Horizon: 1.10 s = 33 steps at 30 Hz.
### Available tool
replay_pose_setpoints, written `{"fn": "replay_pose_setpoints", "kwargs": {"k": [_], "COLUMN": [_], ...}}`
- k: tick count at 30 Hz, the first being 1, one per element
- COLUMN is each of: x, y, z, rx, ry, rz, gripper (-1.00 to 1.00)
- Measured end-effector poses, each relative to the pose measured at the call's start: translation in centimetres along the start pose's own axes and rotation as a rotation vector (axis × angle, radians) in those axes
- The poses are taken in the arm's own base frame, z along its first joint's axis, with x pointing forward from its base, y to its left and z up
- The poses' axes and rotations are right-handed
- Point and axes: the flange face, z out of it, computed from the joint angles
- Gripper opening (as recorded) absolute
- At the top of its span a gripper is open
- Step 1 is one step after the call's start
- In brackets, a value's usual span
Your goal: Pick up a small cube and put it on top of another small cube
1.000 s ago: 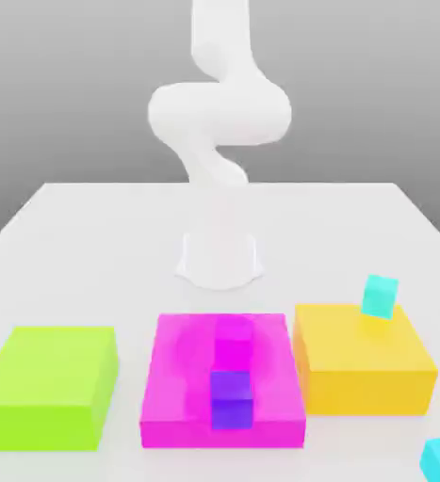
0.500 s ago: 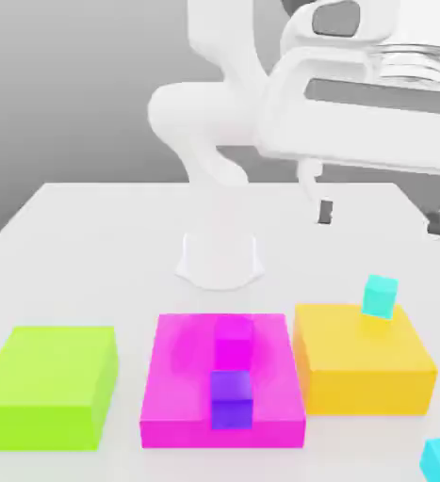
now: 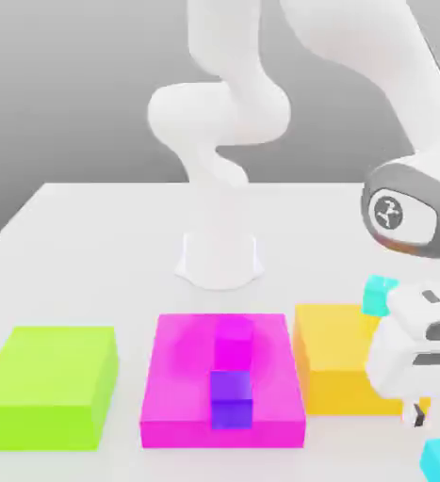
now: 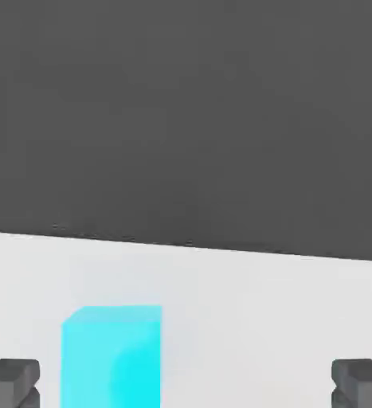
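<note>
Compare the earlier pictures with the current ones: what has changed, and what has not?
The arm has swung out to the exterior view's right and come down, bringing its gripper near the sky-blue cube. Nothing was taken hold of or let go; the jaws stand open. The purple cube, the magenta block and the green block stayed as they were.

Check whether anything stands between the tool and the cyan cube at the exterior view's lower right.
Nothing visible does. The tool is open, and the hand view shows pale tabletop between its fingers and the cyan cube.
</note>
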Motion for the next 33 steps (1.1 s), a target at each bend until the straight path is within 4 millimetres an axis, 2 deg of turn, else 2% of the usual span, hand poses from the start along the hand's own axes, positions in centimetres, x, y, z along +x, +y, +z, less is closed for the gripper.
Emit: {"fn": "replay_pose_setpoints", "kwargs": {"k": [3, 4, 9, 10, 12, 15, 18, 22, 26, 29, 30, 32, 33], "x": [-0.6, -0.7, -0.7, -0.7, -0.7, -0.3, 2.5, 6.5, 9.6, 12.1, 12.7, 12.8, 12.8], "y": [-0.2, -0.1, -0.2, -0.1, -0.2, 0.2, 3.1, 8.2, 13.8, 18.9, 20.6, 22.8, 23.2], "z": [4.6, 6.0, 6.0, 6.7, 5.1, 1.1, -1.2, -3.8, -6.4, -8.2, -8.8, -9.6, -9.0], "rx": [-0.003, -0.004, -0.002, -0.003, -0.003, -0.006, -0.027, -0.048, -0.051, -0.039, -0.032, -0.016, -0.012], "ry": [-0.014, -0.015, -0.015, -0.015, -0.016, -0.014, -0.001, 0.009, 0.008, 0.0, -0.003, -0.011, -0.012], "rz": [0.0, 0.0, 0.0, -0.001, 0.0, 0.007, 0.06, 0.157, 0.266, 0.374, 0.409, 0.446, 0.453], "gripper": [0.0, -1.0, -1.0, -1.0, -1.0, -1.0, -1.0, -1.0, -1.0, -1.0, -1.0, -1.0, -1.0]}}
